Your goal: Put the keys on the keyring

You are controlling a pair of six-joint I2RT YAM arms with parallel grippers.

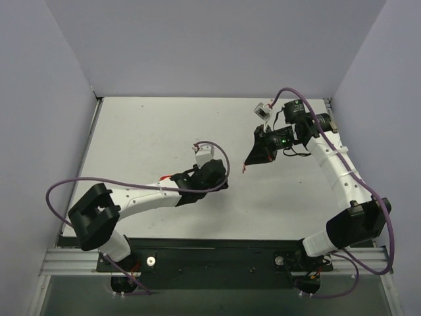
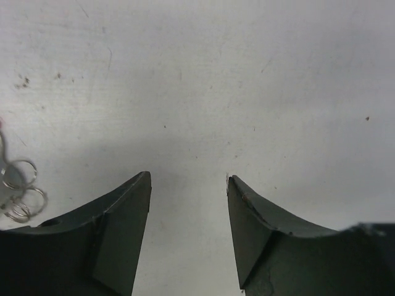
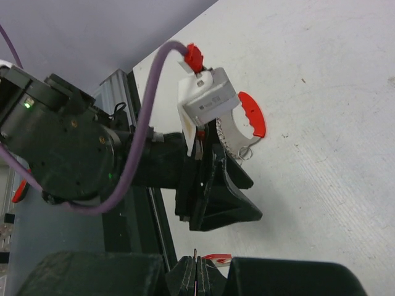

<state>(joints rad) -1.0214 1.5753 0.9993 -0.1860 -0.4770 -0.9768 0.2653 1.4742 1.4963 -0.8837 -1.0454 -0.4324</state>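
so the left end effector (image 2: 189,177) is sitting wide open with nothing in it, its dark wedge-shaped fingers (image 2: 117,234) pointing down at a bare patch of the white, scuffed desk (image 2: 259,74). the keyring's rings, a little bunch of thin silver metal loops, are peeking in at the far left edge of the left wrist view. they're outside the left finger, not between the jaws, so i'm guessing it's lining up beside them rather than over them.

the right end effector (image 3: 196,271) is doing the opposite, with its fingers pressing tight together at the bottom of the right wrist view. there's a thin sliver in the seam and a bit of red beside the tip, but i can't tell if it's gripping something or that's just part of the end effector. it's hovering a little apart from the left one and facing it, probably so its camera is getting a side look at the work.

from that angle the keyring (image 3: 253,114), a thin bright red curved band, is lying on the desk just beside the left arm's white boxy camera housing (image 3: 207,102). the silver loops are fanning along the edge of its metal plate. i can't tell whether any key is actually threaded on. my read is that the threading isn't done yet, and the open left end effector needs to shift toward the bunch before closing. thin flat metal on a hard desk is going to be slippery to pinch.
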